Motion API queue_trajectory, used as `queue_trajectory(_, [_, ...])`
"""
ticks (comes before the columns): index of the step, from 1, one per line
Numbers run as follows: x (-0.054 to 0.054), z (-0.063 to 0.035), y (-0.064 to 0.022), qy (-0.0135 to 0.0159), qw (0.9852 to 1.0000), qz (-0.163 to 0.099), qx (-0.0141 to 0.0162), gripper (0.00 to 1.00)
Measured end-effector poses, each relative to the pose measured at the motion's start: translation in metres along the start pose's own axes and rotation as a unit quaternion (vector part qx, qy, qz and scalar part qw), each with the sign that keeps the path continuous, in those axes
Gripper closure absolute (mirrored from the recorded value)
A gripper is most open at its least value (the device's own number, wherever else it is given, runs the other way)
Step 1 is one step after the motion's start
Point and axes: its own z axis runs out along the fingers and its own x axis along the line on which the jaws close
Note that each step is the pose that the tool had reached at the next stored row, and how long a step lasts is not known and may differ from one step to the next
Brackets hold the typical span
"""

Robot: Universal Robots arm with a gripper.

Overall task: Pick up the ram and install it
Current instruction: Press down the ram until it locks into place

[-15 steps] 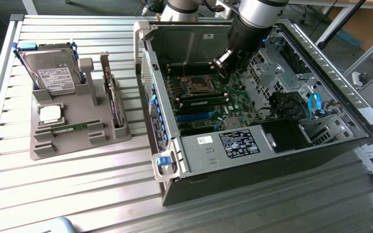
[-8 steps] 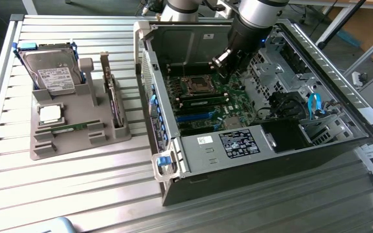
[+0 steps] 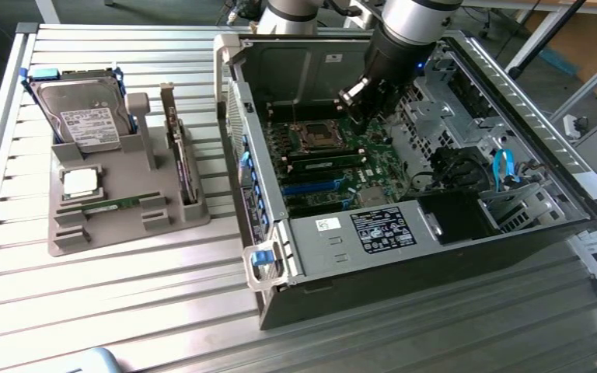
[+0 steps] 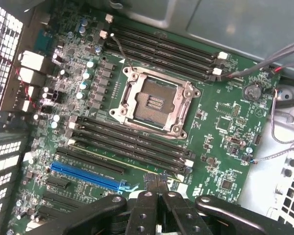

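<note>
We are observing the gripper [image 4: 156, 188], fingers closed and empty, hovering over the motherboard [image 4: 220, 122]; one ram [image 3: 325, 162] is sitting seated.

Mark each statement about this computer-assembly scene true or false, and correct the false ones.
1. The processor socket on the motherboard is empty. True.
2. The gripper has its fingers spread wide. False: they are shut together.
3. A hard drive stands in the grey holder outside the case. True.
4. The computer case is closed. False: its side is open, and the arm reaches inside.
</note>
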Motion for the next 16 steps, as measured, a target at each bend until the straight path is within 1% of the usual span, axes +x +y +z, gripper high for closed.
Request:
queue_trajectory(3, [0.0000,0.0000,0.0000,-0.0003,0.9999,0.011,0.0000,0.89])
queue_trajectory(5, [0.0000,0.0000,0.0000,-0.0006,0.9997,0.024,0.0000,0.89])
queue_trajectory(8, [0.0000,0.0000,0.0000,-0.0009,0.9994,0.035,0.0001,0.89])
queue_trajectory(16, [0.0000,0.0000,0.0000,-0.0015,0.9981,0.061,0.0002,0.89])
